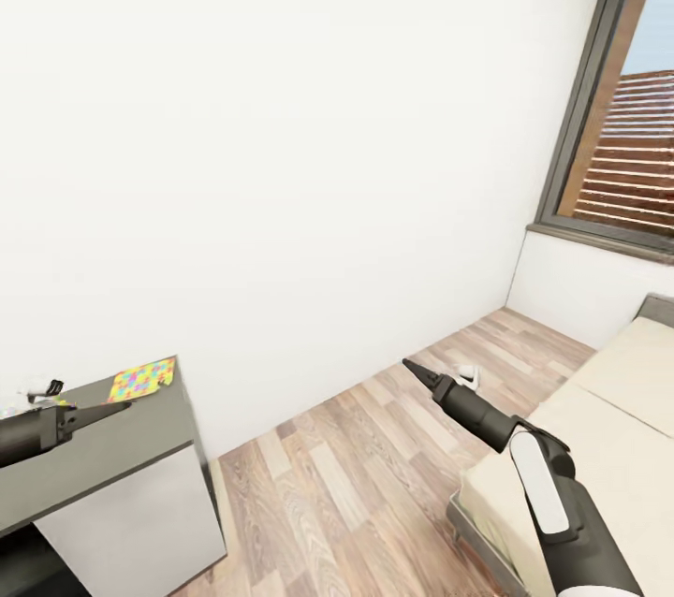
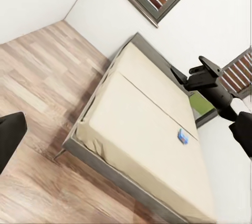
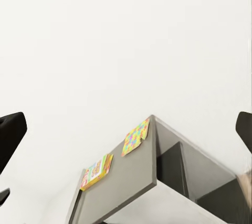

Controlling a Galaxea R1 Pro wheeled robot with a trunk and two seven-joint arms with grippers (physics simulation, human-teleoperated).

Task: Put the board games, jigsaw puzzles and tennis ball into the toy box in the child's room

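One puzzle and one game box are seen on the table (image 3: 131, 179), one game (image 2: 182, 136) on the bed (image 2: 142, 140); both hands are spread open, empty.

One jigsaw puzzle (image 1: 141, 380) and one colourful game box (image 3: 96, 171) lie on one bench (image 1: 122, 447); one blue board game (image 2: 182, 136) lies on one bed (image 2: 147, 145); two claws show.

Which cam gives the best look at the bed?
Left wrist view: the bed shows nearly whole, mattress, frame and a small blue item lying on it. Head view catches just its near corner beside the right arm.
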